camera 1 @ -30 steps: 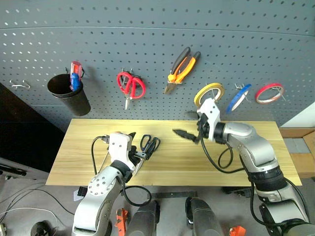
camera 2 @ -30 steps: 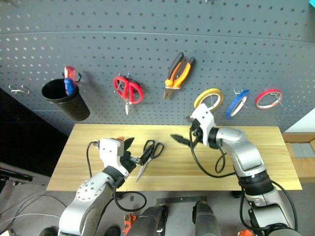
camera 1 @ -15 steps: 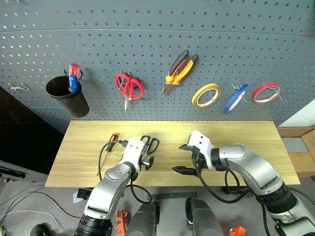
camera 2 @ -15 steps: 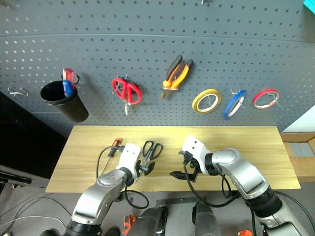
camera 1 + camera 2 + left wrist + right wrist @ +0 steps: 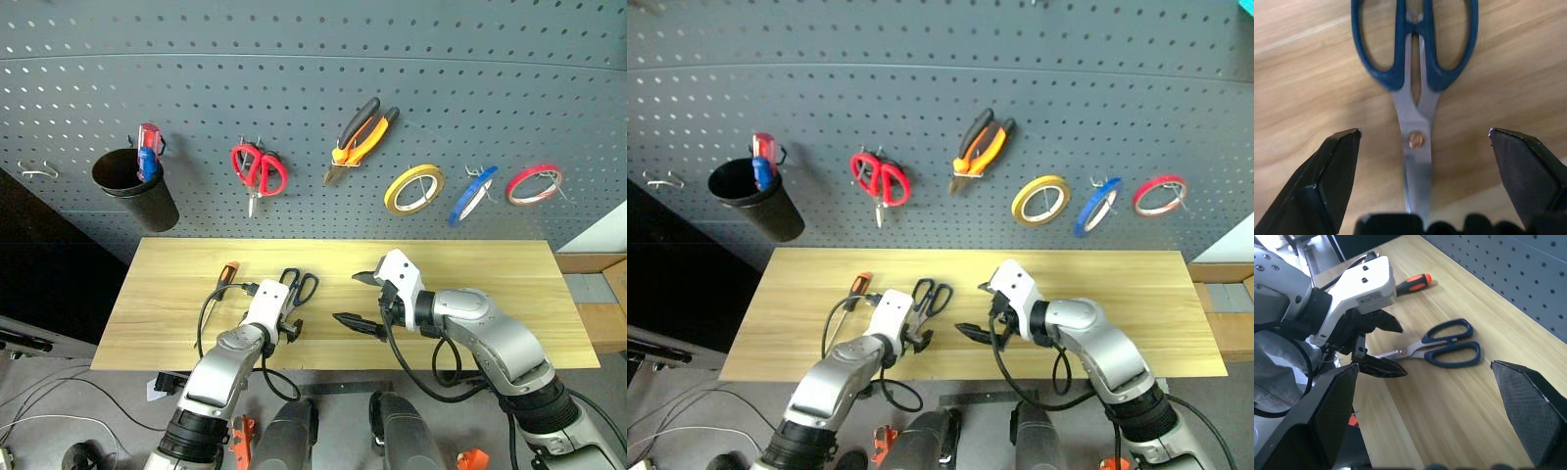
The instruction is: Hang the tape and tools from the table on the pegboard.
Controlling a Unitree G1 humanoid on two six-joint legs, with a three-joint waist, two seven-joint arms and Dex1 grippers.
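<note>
Two tools left on the worktop [image 5: 470, 259]: scissors [image 5: 1415, 88] and orange-and-black screwdriver [image 5: 1411, 284]. My left claw [image 5: 1420, 147] is wide, fingers straddling the scissor blades right at the pivot, nothing held. I judge this the pre-grasp for the scissors. To do it well: drop until both fingers nearly touch the wood, stay centred on the pivot rivet, close squarely across the blades so they don't scissor open or skate sideways. Handle loops point away from me, good for hooking later; keep them clear of the fingers. My right claw [image 5: 980, 308] is also wide and empty, hovering just beside, near the worktop's middle; I'd keep it out of the left's lift path. Screwdriver lies just left of the scissors. Farther back on the pegboard [image 5: 294, 88]: pliers [image 5: 361, 137] and blue tape [image 5: 471, 196] already hang, the tape between yellow roll [image 5: 412, 188] and red roll [image 5: 534, 184].
</note>
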